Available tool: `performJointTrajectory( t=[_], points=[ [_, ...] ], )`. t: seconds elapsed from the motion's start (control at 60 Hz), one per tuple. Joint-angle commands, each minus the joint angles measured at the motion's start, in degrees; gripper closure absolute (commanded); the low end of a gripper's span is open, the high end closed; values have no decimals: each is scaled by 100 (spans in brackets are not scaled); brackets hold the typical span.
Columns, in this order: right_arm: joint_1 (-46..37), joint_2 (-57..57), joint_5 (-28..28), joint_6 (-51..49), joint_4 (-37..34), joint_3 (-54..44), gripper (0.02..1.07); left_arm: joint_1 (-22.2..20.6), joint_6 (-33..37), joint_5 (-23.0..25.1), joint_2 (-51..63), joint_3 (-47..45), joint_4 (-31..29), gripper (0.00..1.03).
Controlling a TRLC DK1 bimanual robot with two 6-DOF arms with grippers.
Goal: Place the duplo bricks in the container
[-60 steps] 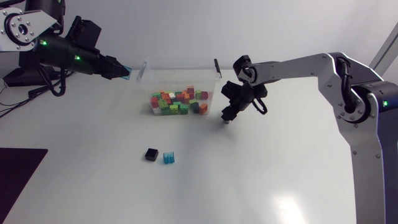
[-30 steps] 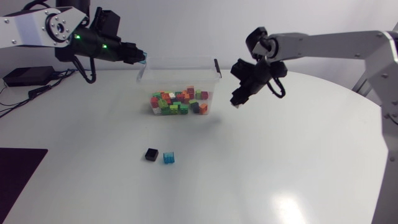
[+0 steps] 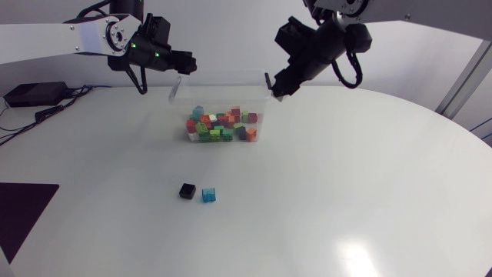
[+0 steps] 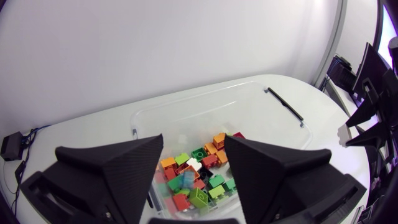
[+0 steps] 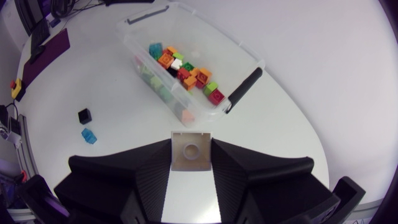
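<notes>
A clear plastic container at the back of the table holds several red, green, orange and white duplo bricks. My left gripper hangs open above its left end, and a teal brick lies among the pile below it. In the left wrist view the open fingers frame the pile. My right gripper is up by the container's right end, shut on a pale square brick. A black brick and a clear blue brick sit on the table in front.
The container's black handle is at the end nearest my right gripper. A dark mat lies at the table's front left edge. A black box with cables sits at the back left.
My left gripper moved right over the container and opened, and its teal brick now lies in the pile. My right arm rose and swung towards the container's right end with the pale brick.
</notes>
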Motion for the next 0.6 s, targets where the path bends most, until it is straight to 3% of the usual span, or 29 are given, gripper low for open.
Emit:
performJointTrajectory(
  t=[0.0,0.2,0.333,0.583],
  points=[
    [74,-47,-29,265,-82,457,75,-41,42,-14,-141,12,45,4],
    [206,287,-56,608,-3,1231,75,73,762,65,-1196,-814,-69,4],
    [259,585,-56,836,208,1652,75,328,1509,628,-1925,-1499,-482,5],
    [268,1262,-100,1302,753,2092,75,539,3153,1261,-3015,-3134,-746,6]
  ],
)
